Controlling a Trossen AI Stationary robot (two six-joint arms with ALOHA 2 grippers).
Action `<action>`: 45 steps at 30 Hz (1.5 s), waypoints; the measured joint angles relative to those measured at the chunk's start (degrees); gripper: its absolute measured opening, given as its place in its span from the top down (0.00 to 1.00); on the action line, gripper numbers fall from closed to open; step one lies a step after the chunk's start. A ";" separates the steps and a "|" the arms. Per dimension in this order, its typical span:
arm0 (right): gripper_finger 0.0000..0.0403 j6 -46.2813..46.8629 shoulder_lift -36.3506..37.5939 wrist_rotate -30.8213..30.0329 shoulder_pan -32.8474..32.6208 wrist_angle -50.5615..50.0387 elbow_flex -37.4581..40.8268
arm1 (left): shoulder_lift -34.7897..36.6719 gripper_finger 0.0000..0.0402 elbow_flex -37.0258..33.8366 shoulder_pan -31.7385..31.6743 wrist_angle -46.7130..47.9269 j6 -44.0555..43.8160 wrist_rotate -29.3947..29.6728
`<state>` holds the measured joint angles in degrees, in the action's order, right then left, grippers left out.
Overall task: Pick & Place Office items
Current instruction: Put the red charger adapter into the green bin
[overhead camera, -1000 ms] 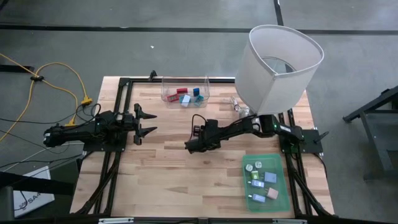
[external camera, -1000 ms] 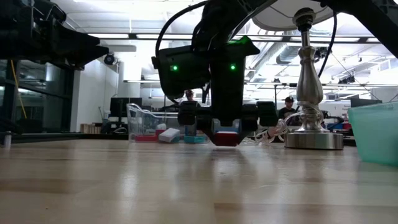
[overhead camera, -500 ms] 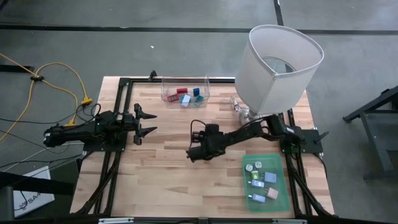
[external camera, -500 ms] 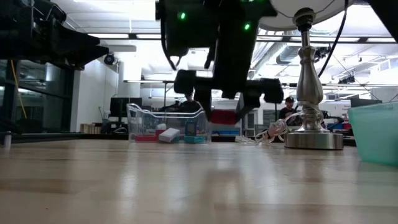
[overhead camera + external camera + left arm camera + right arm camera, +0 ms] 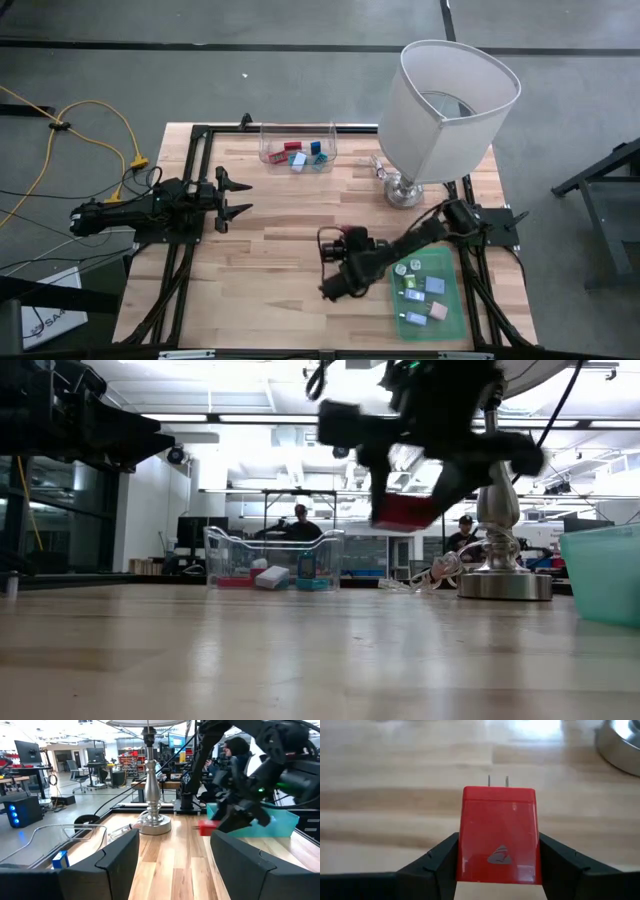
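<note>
While airborne, right hand (table-centre) grips red block.

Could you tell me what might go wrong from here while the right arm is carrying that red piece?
1. The right hand holds the red plug-like piece only by its sides, lifted off the table; it could slip and fall.
2. The green tray beside it already holds several pieces, so a drop there may knock them.
3. The lamp stands close to the arm; a wide swing might hit it.

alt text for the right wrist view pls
The right gripper holds a red plastic plug-style block with two metal prongs between its dark fingers, above the light wooden table. A metal lamp base shows at one corner.
</note>
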<state>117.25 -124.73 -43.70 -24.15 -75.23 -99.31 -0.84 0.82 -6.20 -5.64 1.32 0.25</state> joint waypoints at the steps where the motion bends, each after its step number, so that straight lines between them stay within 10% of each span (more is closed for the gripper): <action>1: 0.48 0.84 0.13 0.45 -0.99 -0.93 0.00 | 0.00 0.41 0.00 0.00 0.01 -0.02 0.00; 45: 0.48 37.91 4.90 28.57 -34.91 -14.85 1.38 | -0.02 0.41 0.00 -0.02 -0.03 -0.02 0.00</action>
<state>155.15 -119.83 -15.13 -59.06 -90.08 -97.92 -0.86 0.82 -6.22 -5.67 1.30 0.25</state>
